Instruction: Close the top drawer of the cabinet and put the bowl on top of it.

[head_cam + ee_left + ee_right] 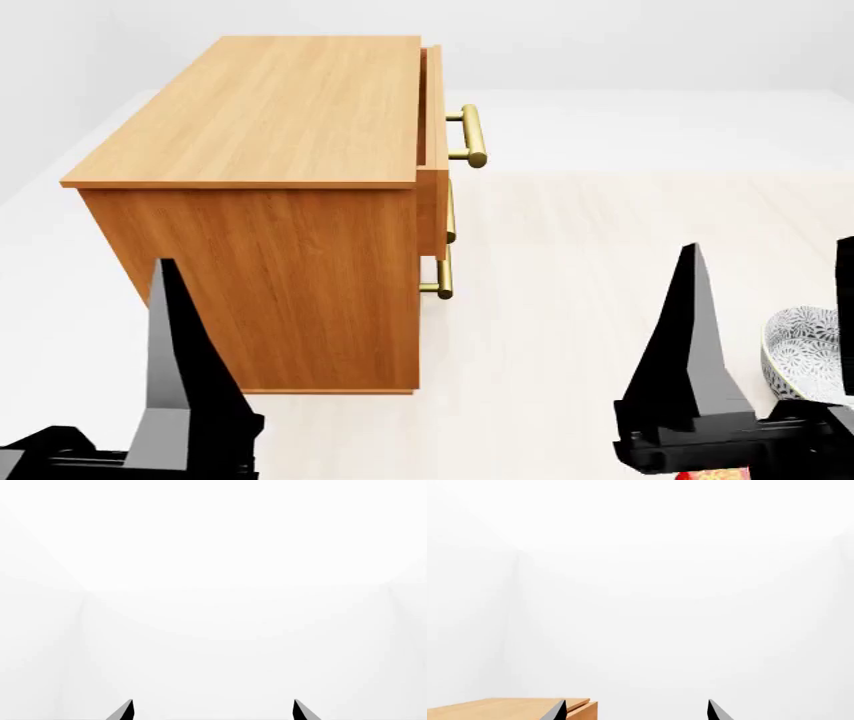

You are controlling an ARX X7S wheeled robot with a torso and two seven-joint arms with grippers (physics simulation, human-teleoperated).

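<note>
Top drawer (pixel 434 110) ajar | cabinet (pixel 267 190), bowl (pixel 805 352) on pale floor (pixel 574 300) | white walls | both jaws wide, empty

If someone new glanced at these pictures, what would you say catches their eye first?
The big orange-brown cabinet fills the upper left of the head view, and its top drawer stands slightly pulled out, brass handle jutting to the side. Next comes the black-and-white patterned bowl on the floor at the right edge, partly cut off. In the foreground, the dark fingers of the left gripper and right gripper point upward, both empty.
</note>
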